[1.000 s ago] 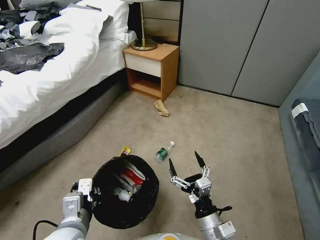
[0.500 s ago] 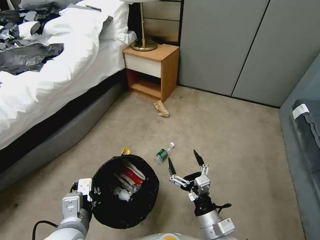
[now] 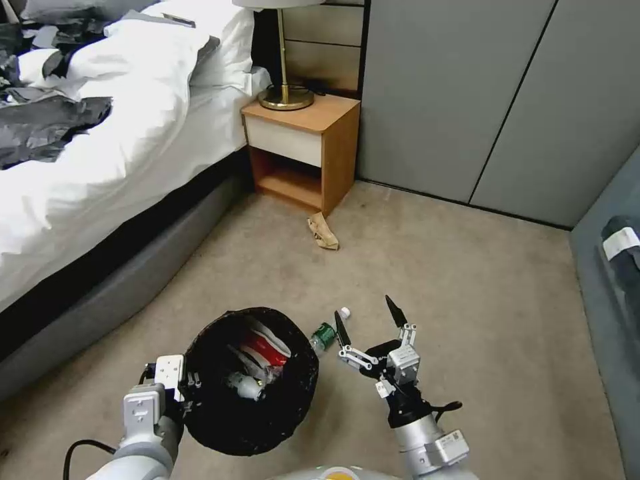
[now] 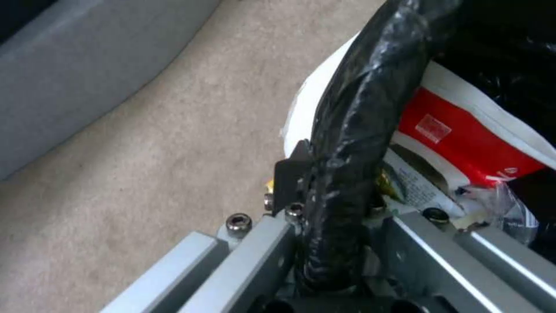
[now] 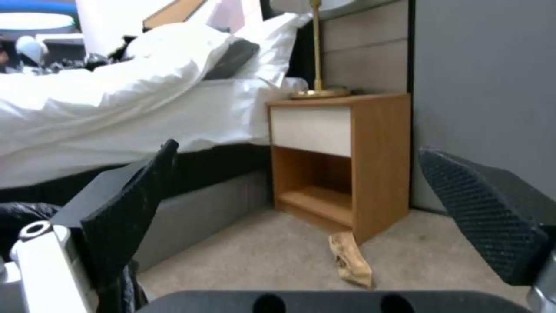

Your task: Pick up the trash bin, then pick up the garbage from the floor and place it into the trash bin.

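We carry the trash bin (image 3: 250,380) at our lower left, its bag-wrapped rim pinched between the left gripper's (image 4: 333,226) fingers, as the left wrist view shows; a red-white packet (image 3: 265,350) and other litter lie inside it. Our right gripper (image 3: 369,321) hovers to the right of the bin with its two dark fingers spread wide and holding nothing.

The relation that matters is the small plastic bottle (image 3: 327,331) on the floor. It lies just beside the bin's rim, and from the midpoint between our open fingers it sits toward 8 to 9 o'clock in the head view, very close to the left fingertip. Its long axis runs from about 8 o'clock to 2 o'clock, the white cap pointing to 2 o'clock and the green-labelled body toward the bin. The right arm is the free one and clearly the nearer for a grasp; we judge the fingers should close across that axis.

Farther off at 12 o'clock, the brown paper bag (image 3: 323,231) lies near the foot of the nightstand (image 3: 303,151), its length roughly along 11 to 5 o'clock.
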